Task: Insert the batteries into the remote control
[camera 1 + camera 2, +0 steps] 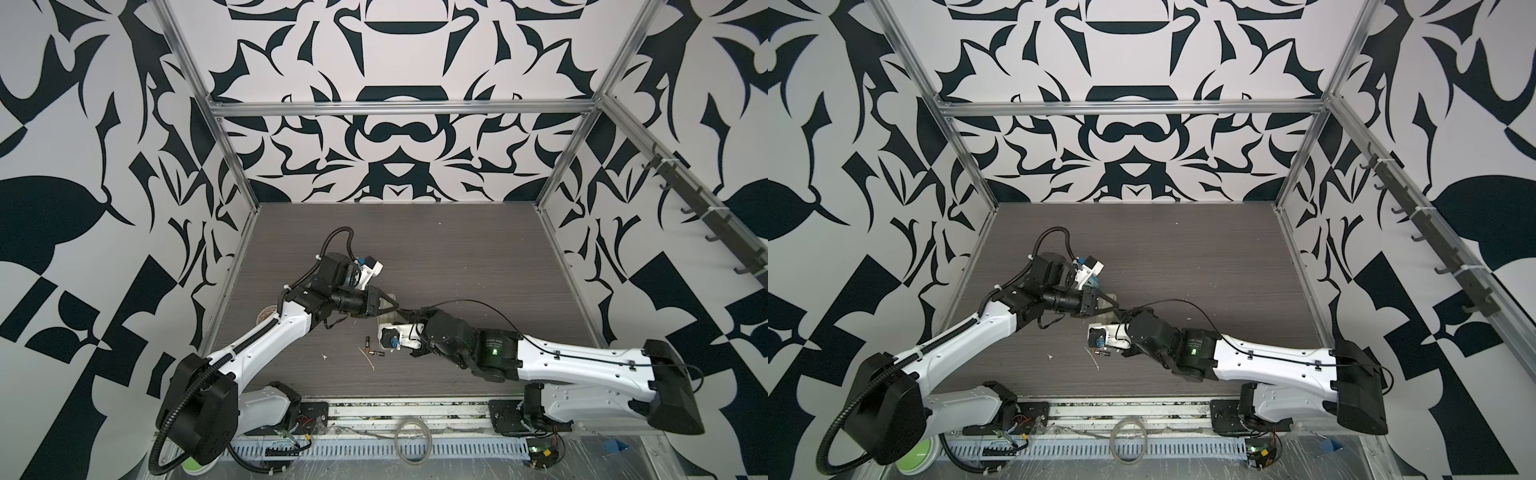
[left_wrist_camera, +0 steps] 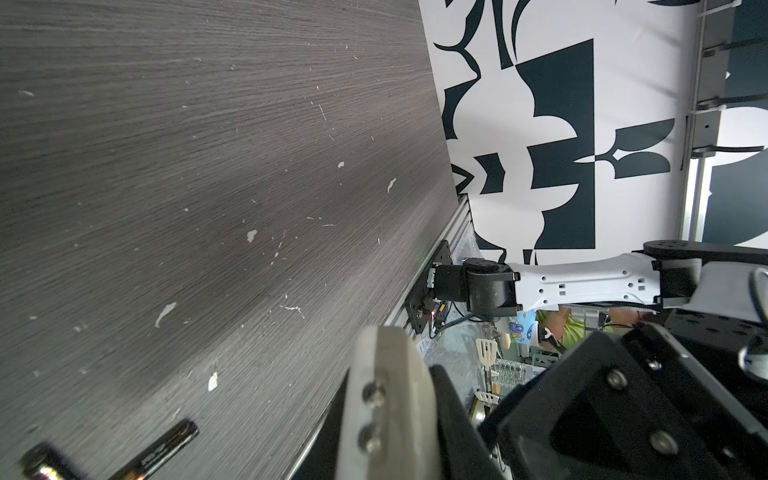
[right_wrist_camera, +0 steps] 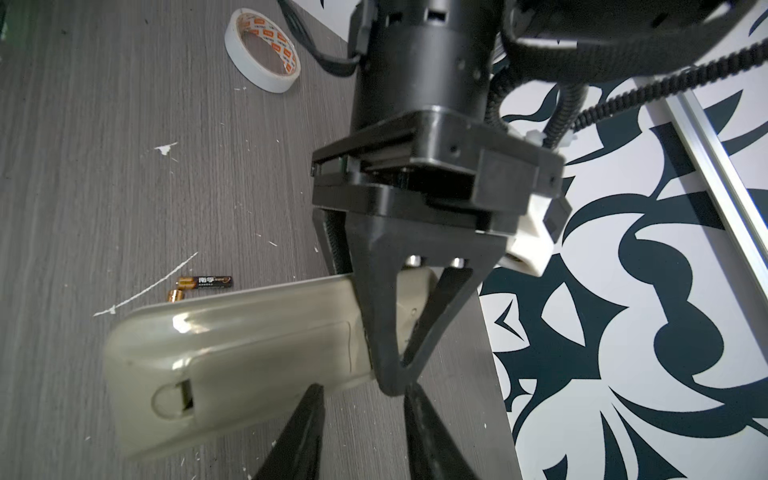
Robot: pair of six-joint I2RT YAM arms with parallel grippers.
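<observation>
Batteries [image 3: 205, 281] lie loose on the bench [image 3: 104, 166], just beside the far long edge of the remote control [image 3: 257, 345]. From the right wrist view the second one shows only its gold end. They wait there because the bay is not ready for them: the remote control lies back-up with its cover [image 3: 266, 365] still closed and the thumb latch [image 3: 174, 399] facing up.

You have the left claw [image 3: 392, 380] clamped on the end of the remote control away from the latch. One finger lies across the pale back and the other is hidden behind it. That reads as an anchor, so the body cannot slide or turn when the cover is pushed.

Your right claw [image 3: 363, 388] hovers at the near long edge beside the cover, its tips apart with only bench between them, holding nothing. I judge it is placed to work the cover loose, not to fetch a battery. Mind that a push along the cover pulls against the left claw's hold. The batteries are also round and near enough to be knocked rolling.
</observation>
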